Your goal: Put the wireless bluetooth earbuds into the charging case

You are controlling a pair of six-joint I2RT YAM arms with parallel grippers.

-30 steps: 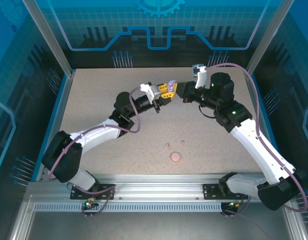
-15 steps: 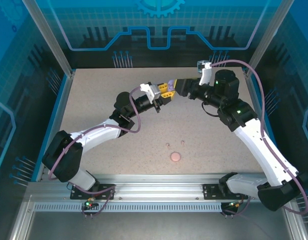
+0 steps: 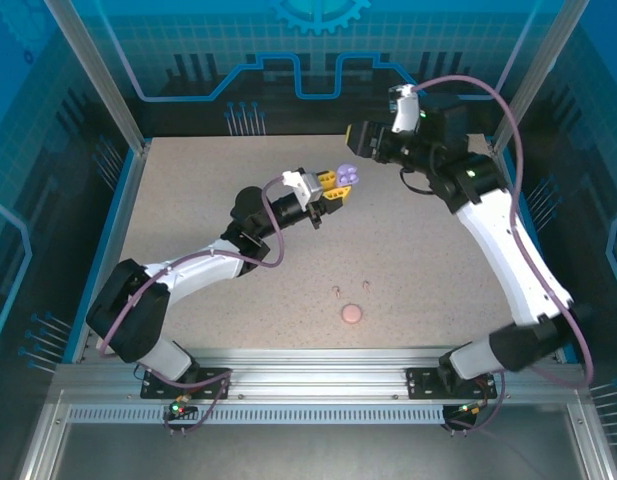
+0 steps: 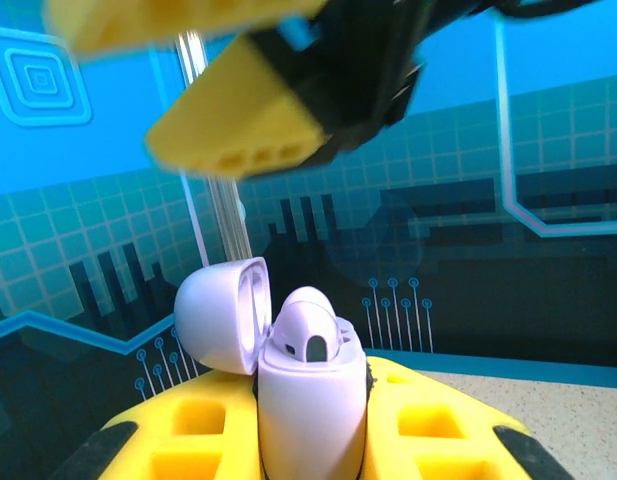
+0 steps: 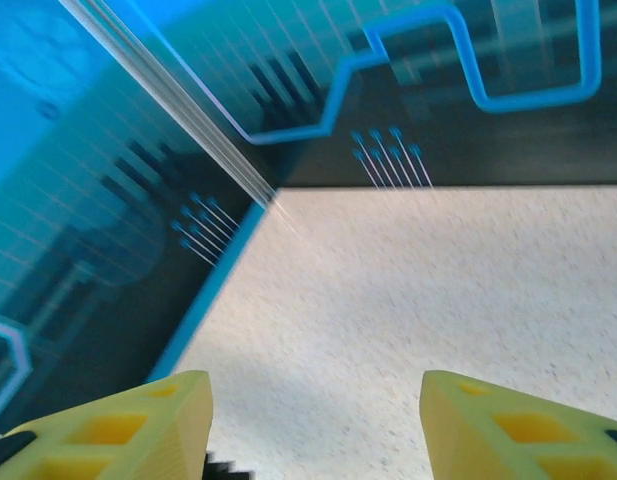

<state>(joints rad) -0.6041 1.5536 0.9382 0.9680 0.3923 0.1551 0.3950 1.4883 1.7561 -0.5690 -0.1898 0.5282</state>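
Bright, even light lay on the counter [image 3: 188, 200] with faint soft shadows, and the blue wall [image 5: 318, 80] behind it looked streaked with motion blur.

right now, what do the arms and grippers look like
The left arm and right arm have white links, black joints and a purple cable looped along each. Small green lights glow on the right arm. The left gripper and right gripper have blocky yellow fingers with square cut-outs.
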